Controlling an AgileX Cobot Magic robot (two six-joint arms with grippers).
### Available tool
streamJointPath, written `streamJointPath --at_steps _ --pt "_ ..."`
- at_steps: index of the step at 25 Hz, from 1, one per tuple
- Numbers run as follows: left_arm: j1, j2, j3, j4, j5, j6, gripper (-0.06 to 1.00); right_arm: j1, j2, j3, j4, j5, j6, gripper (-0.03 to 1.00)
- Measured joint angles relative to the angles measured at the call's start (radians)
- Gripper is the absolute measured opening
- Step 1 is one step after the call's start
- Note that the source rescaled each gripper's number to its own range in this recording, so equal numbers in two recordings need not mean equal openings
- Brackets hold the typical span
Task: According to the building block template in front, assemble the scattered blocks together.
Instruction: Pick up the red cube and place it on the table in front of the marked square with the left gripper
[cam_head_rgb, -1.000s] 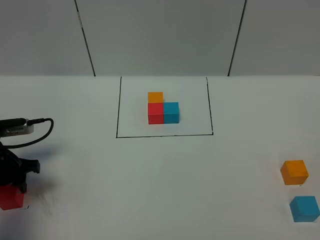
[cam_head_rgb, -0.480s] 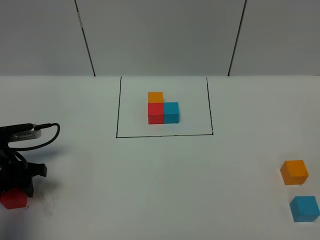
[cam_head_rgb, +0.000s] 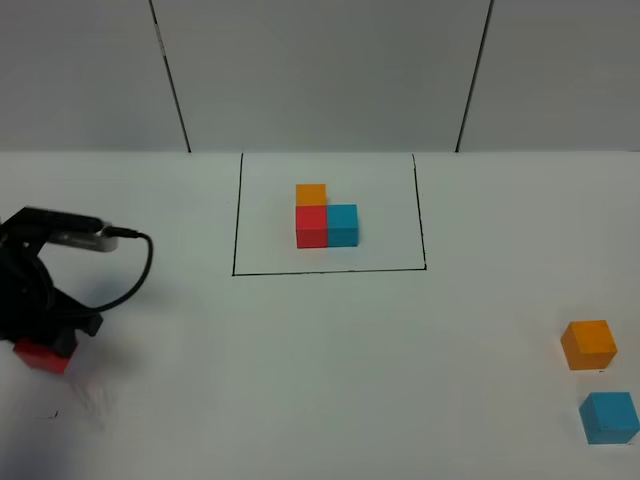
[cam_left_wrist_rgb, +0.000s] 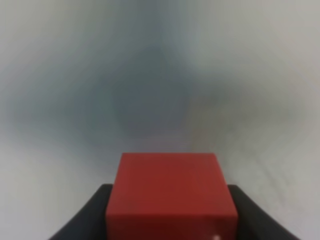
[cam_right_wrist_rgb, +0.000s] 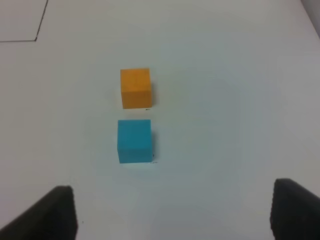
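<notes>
White table (cam_head_rgb: 300, 350) backed by grey wall panels (cam_head_rgb: 320, 70), red cube (cam_left_wrist_rgb: 170, 190) clamped between jaws of left gripper (cam_left_wrist_rgb: 170, 217) well left of template (cam_head_rgb: 326, 220), orange cube (cam_head_rgb: 588, 344) and blue cube (cam_head_rgb: 609, 417) seen well right of it, ahead of right gripper (cam_right_wrist_rgb: 177, 210) held wide open, empty.

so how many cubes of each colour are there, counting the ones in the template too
red: 2, template red cube, loose red cube
blue: 2, template blue cube, loose blue cube
orange: 2, template orange cube, loose orange cube
total: 6
</notes>
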Motion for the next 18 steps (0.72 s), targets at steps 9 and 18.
streamJointPath --at_steps 9,18 --pt "-0.373 0.013 -0.286 -0.037 0.208 0.610 0.00 0.000 0.000 0.000 0.000 0.000 0.000 0.67" --pt "-0.624 0.133 -0.315 -0.079 0.099 0.670 0.00 0.000 0.000 0.000 0.000 0.000 0.000 0.67"
